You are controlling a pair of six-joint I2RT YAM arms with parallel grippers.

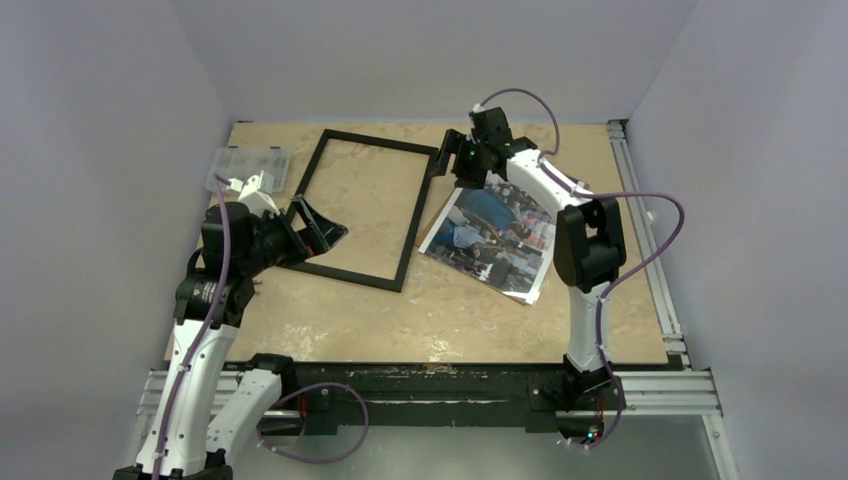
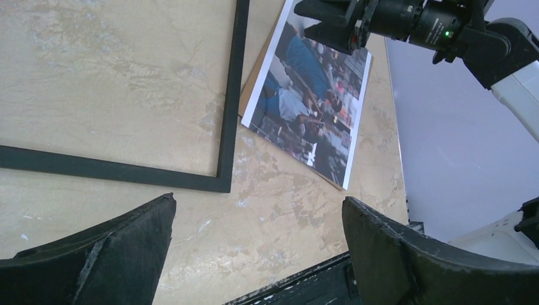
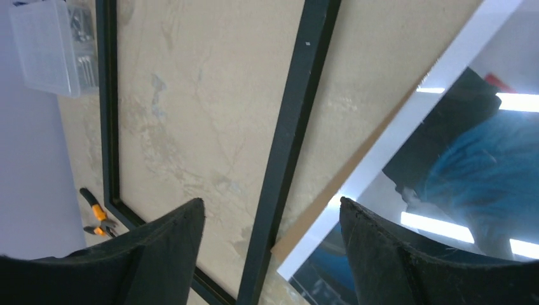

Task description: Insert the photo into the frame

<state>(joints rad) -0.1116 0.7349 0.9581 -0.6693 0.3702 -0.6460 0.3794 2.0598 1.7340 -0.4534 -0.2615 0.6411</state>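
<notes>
Counting what lies on your table [image 1: 450,320]: one frame [image 1: 380,141], one photo [image 1: 490,240], one brown board [image 3: 305,225] showing as a sliver under the photo's edge, one clear box [image 1: 248,168] at the far left, and one pair of orange-handled pliers [image 3: 95,216]. The frame lies flat, black side up, left of centre. The photo lies face up just beside its right bar, tilted, outside the frame. Your right gripper [image 1: 447,160] hovers over the photo's far corner and the frame's right bar, jaws spread wide with nothing between them; no fingertip touches the print. Your left gripper [image 1: 318,228] sits at the frame's near left corner, jaws fully apart, holding nothing.
</notes>
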